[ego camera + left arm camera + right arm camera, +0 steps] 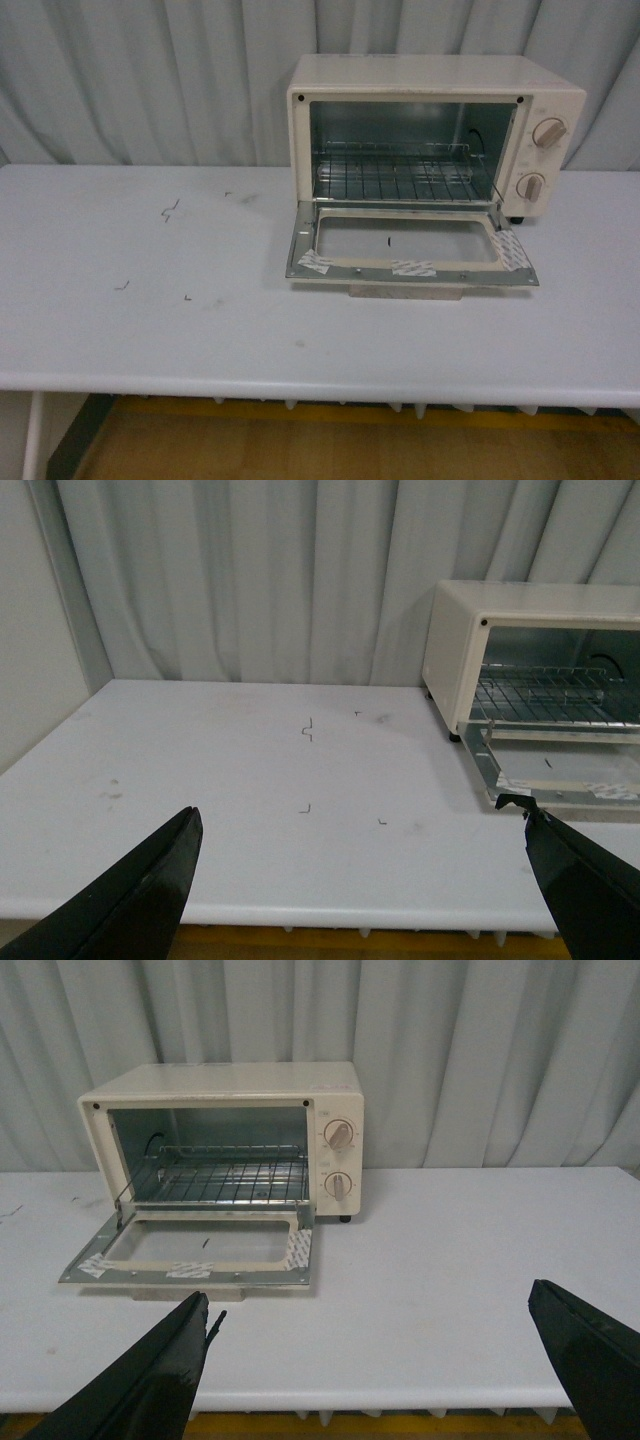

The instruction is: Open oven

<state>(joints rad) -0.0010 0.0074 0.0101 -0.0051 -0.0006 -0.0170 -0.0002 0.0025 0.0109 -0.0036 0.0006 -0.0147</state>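
The cream-white oven (540, 90) stands at the back right of the white table (150, 330). Its glass-windowed door (410, 245) lies folded down flat, with tape patches on the frame. The wire rack (405, 175) shows inside, and two beige knobs (548, 133) sit on the right panel. The oven (460, 640) also appears in the left wrist view and the oven (220, 1090) in the right wrist view. My left gripper (365, 825) is open over the table's front edge, well left of the oven. My right gripper (370, 1305) is open too, holding nothing, in front of the oven.
Grey curtains (150, 80) hang behind the table. Small dark marks (170, 210) dot the table's left half. The table's front edge (320, 385) runs above a wooden floor (350, 445). A wall (35, 630) stands at the table's left end.
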